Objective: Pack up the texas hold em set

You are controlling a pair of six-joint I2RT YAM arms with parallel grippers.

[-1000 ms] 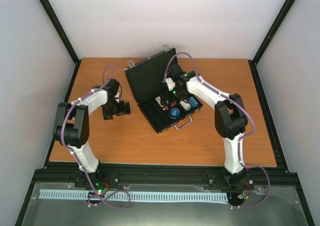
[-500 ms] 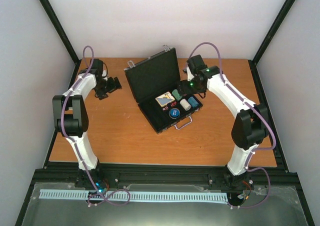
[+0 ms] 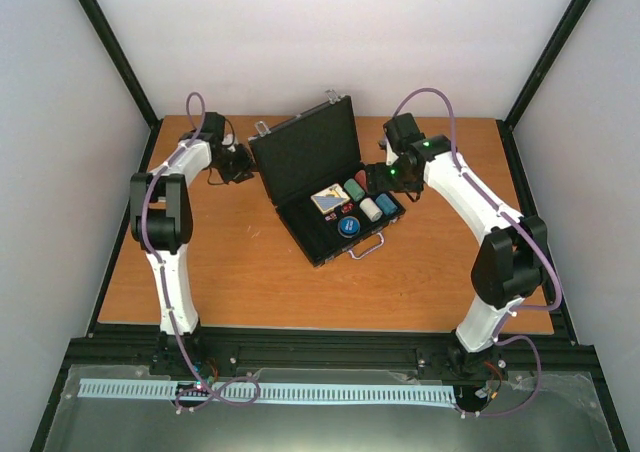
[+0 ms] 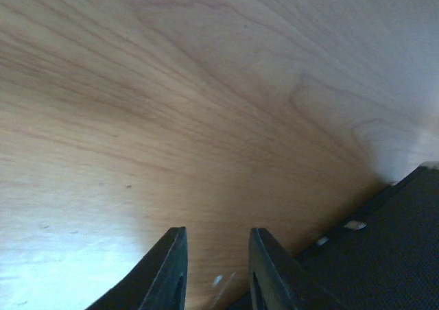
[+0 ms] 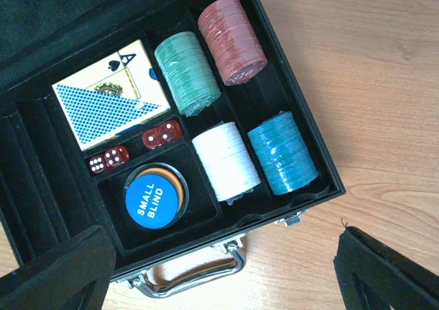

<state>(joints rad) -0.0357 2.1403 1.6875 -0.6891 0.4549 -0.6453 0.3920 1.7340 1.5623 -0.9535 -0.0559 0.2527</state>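
Since the black, silver-cornered briefcase (image 3: 335, 255) on the wooden worktop (image 3: 250, 272) sits open and loaded, closing looks next: left gripper (image 3: 243, 162), narrowly parted and empty behind the lid (image 3: 300, 152), should push; right gripper (image 3: 373, 178) hovers wide open.

The black briefcase (image 3: 300, 162) lies open (lid raised), holding chip stacks (image 5: 186, 72), card box (image 5: 110, 104) and dice (image 5: 162, 134).

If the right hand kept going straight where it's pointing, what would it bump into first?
Most likely the open briefcase. The right hand points down at its front part, around the white chip stack and the silver handle. I can't tell which of those comes first, because depth is unclear.
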